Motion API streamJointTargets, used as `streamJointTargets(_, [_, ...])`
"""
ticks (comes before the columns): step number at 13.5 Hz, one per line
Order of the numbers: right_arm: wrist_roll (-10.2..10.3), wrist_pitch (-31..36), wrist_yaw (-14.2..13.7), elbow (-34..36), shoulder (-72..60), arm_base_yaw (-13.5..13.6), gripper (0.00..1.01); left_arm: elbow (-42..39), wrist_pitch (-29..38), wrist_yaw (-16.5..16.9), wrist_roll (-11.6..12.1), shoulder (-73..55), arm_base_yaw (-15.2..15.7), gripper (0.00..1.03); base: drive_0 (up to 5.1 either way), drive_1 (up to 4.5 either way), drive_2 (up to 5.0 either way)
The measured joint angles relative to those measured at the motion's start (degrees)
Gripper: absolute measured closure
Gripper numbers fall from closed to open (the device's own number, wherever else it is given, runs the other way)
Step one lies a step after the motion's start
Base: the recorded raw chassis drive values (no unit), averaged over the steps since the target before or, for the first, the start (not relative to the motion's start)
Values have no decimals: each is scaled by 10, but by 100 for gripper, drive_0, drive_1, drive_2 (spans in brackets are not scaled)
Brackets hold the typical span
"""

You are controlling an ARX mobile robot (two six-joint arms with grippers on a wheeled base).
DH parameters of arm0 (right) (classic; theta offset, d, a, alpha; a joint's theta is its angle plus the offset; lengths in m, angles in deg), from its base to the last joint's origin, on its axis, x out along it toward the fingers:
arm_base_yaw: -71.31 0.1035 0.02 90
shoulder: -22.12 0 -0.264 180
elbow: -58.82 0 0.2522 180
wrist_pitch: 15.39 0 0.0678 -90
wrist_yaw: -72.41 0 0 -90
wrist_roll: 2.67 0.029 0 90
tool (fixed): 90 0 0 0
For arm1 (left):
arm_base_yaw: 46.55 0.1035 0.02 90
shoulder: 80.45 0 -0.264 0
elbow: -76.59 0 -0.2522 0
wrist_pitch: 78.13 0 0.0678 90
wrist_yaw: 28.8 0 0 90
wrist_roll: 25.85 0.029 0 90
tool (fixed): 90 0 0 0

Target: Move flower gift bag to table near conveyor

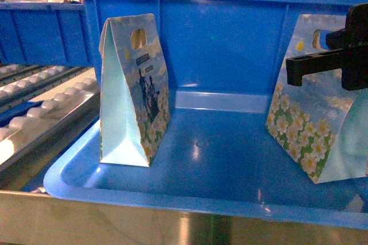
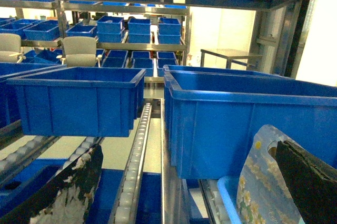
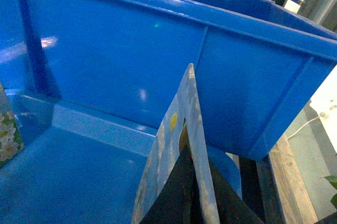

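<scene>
Head view: two flower gift bags upright inside a blue tray [image 1: 190, 170].
Left bag [image 1: 135, 92] at 9 o'clock of tray floor, free-standing, pale gusset facing camera, dark figure motif on daisy face. Small dark label above the figure; lettering too small to read.
Flower gift bag [image 1: 307, 121] at 3 o'clock of tray, tilted, top under the right pincer [image 1: 299, 69].
Right wrist view: top fold of the same bag [image 3: 181, 145] seen edge-on, pinched between the two dark fingers [image 3: 171, 197]; pincer narrow, clamped on paper just below the handle hole.
Left wrist view: left pincer [image 2: 184, 192] wide, nothing between the fingers; daisy bag edge [image 2: 258, 182] just inside the 4 o'clock finger.
Conveyor [image 1: 40, 113] rollers at 9 o'clock beside tray. Blue bins [image 2: 79, 98] on racks beyond. No readable brand anywhere.
</scene>
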Motion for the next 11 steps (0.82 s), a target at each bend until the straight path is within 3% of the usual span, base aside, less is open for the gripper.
streamJointTargets(5, [-42,27,-2,7,75,-24,99,0,0,0,0,0,0,5,0,0,0])
streamJointTargets(8, [-46,37,21,7,138,-51,99,0,0,0,0,0,0,5,0,0,0])
streamJointTargets(11, [-45,17,61,7,222,-101,99,0,0,0,0,0,0,5,0,0,0])
